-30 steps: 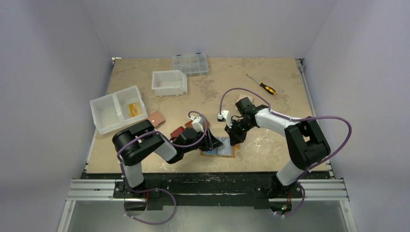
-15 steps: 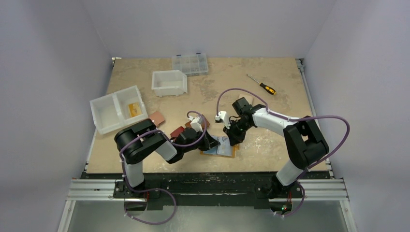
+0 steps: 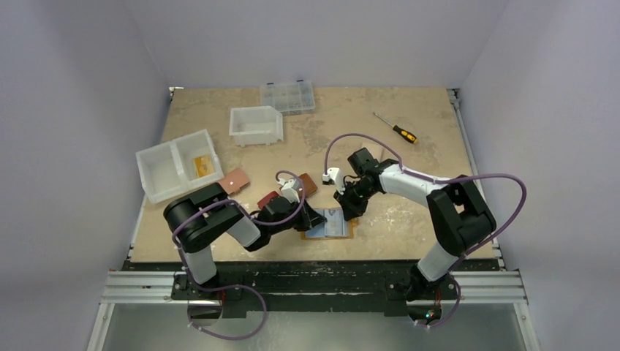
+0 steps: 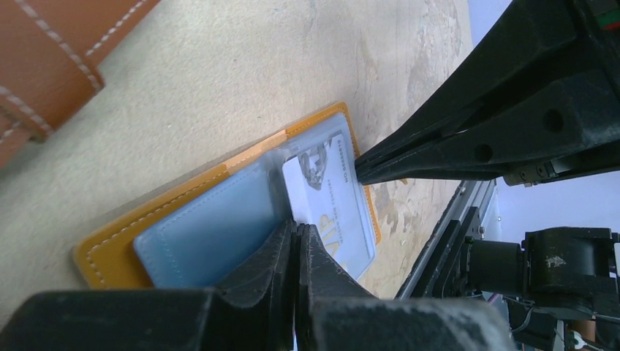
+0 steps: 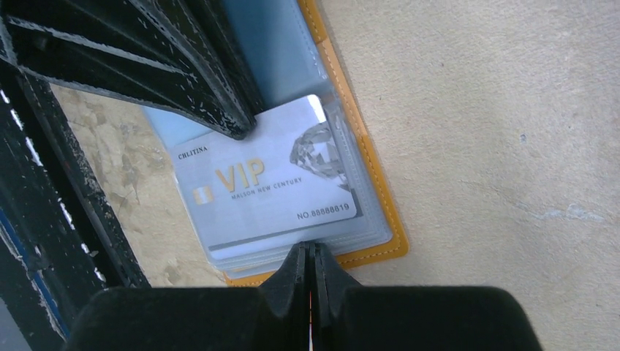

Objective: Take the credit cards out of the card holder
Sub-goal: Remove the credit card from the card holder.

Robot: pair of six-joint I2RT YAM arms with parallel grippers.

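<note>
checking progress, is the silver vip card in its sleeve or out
Partly out. The VIP card, its near edge pinched by the left gripper, is partly out of the clear sleeve of the open card holder, the sleeve's edge showing beyond it.

Soft, even light falls from above in the top view. The tan surface (image 3: 409,139) is bright, and the arms cast only faint, short shadows close to their bodies. The walls read pale lavender, without hot spots. In the left wrist view the left gripper (image 4: 298,232) fills the near edge as a dark, blurred mass, while the whitish card (image 4: 329,205) is fairly sharp. In the right wrist view the right gripper (image 5: 311,254) is equally soft. The card's lettering is crisp there, with a pale sheen on the clear sleeve (image 5: 369,223) over it.
</note>
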